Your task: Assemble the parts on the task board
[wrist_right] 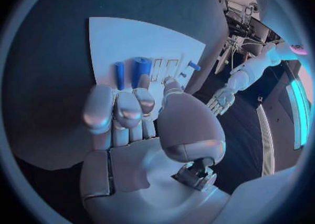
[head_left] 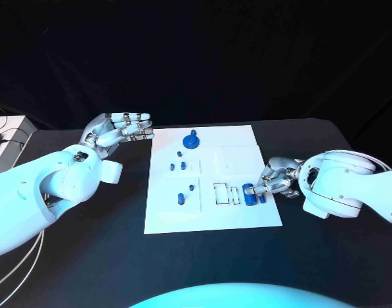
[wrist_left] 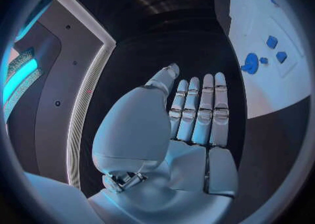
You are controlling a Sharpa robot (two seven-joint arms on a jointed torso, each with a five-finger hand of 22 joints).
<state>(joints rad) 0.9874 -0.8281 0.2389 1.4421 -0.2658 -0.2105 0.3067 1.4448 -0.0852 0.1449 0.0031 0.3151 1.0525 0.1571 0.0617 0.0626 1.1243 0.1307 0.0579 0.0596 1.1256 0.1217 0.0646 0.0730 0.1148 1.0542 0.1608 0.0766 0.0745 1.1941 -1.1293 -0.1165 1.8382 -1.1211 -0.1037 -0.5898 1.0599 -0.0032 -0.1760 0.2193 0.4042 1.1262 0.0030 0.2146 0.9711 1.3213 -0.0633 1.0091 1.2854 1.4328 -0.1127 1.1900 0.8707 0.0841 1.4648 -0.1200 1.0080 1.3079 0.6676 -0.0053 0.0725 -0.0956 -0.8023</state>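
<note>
Right hand (head_left: 277,181) sits at the right edge of the task board (head_left: 210,218), fingers curled inward toward two blue cylinders. From the right wrist view its fingertips (wrist_right: 128,109) hover just short of the thick cylinder (wrist_right: 140,69) and the thin cylinder (wrist_right: 119,75) beside it; I see nothing pinched between them, so I log this hand as curled closed with nothing in it, though contact with the thick cylinder cannot be ruled out from the head view, where the fingers lie very near it.

I judge the posture as a pre-grasp: the hand is angled in from the board's edge so the fingers can close on a cylinder lying flat.

Just beyond the cylinders are two rectangular outlined slots (head_left: 221,194), probable seats for parts. Further across the board lie several small blue blocks (head_left: 183,165) in a row, another small pair (head_left: 187,192) toward the near side, and a round blue knob-like part (head_left: 191,141) at the far end.

Left hand (head_left: 118,131) is held at the board's far left corner, off the plate, fingers straight and side by side, holding nothing. I read it as parked clear so it does not shadow the work. Its wrist view shows the round part (wrist_left: 250,63) and the blocks (wrist_left: 272,41) well apart from the fingers (wrist_left: 205,105).
</note>
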